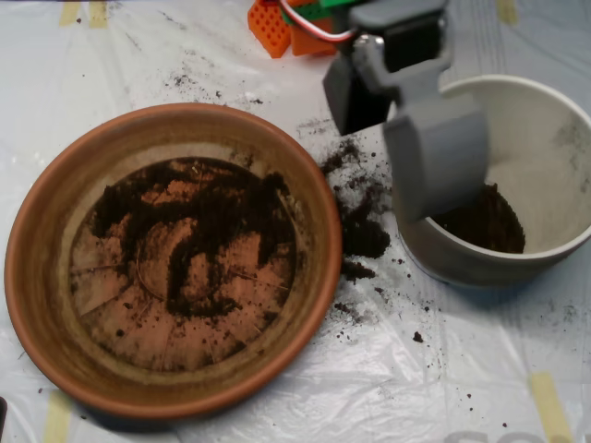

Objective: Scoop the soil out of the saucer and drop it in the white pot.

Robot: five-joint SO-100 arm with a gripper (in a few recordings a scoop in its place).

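The saucer [55,305] is a large terracotta dish at the left, and soil [199,235] lies on its ridged base in dark smears and clumps. At the right stands the white pot [554,148], holding a small pile of soil [489,221] against its near-left wall. My grey scoop [392,171] hangs over the pot's left rim. Its light grey half points down into the pot, and the darker half is swung out to the left, so the scoop is open. I see no soil in the scoop.
Spilled soil [360,221] lies on the plastic sheet between the saucer and the pot. Orange parts [277,26] of the arm's base sit at the top centre. Yellow tape strips [549,401] hold the sheet down near the edges.
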